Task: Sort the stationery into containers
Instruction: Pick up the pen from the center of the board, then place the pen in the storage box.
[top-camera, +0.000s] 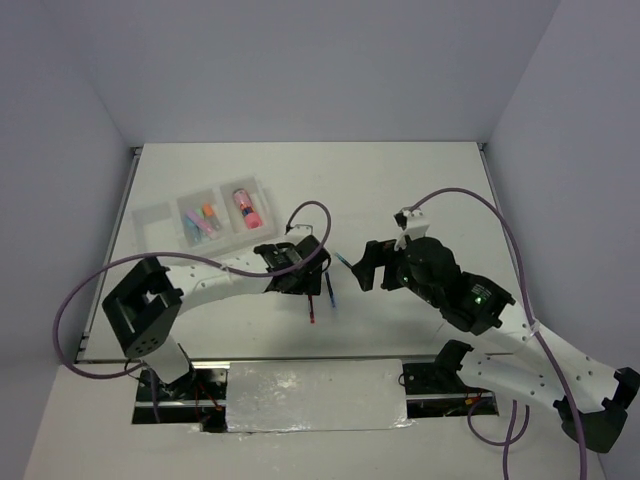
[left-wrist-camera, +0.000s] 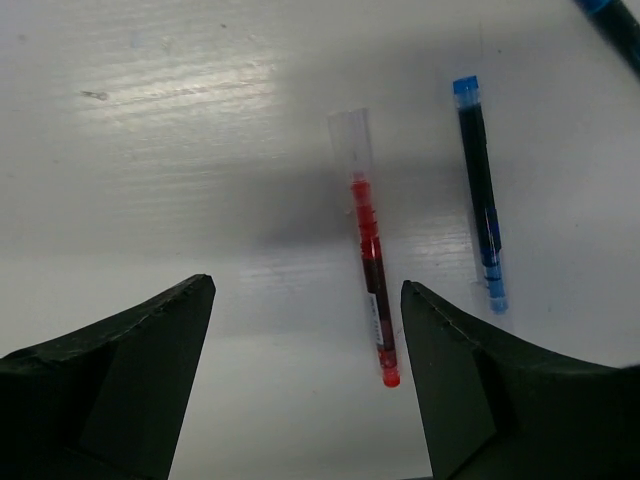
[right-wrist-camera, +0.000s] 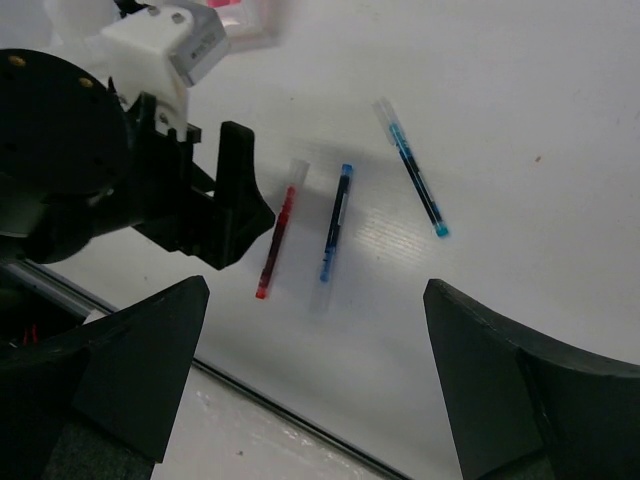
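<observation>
A thin red pen (left-wrist-camera: 370, 262) lies on the table between my open left gripper's (left-wrist-camera: 308, 300) jaws, closer to the right one, below them. A blue pen (left-wrist-camera: 481, 200) lies beside it to the right, and a third dark pen with blue ends (right-wrist-camera: 412, 170) lies farther off. In the top view the left gripper (top-camera: 297, 280) hovers over the red pen (top-camera: 313, 310) and blue pen (top-camera: 330, 291). My right gripper (top-camera: 363, 267) is open and empty, above the table to the right of the pens. The translucent tray (top-camera: 160, 215) holds highlighters (top-camera: 202, 220) in the middle compartment and a pink-red marker (top-camera: 243, 206) in the right one.
The tray's left compartment (top-camera: 152, 222) shows nothing in it. The table's near edge (right-wrist-camera: 270, 410) runs just below the pens. The left arm's purple cable (top-camera: 310, 215) loops above the left gripper. Walls close the table at back and sides.
</observation>
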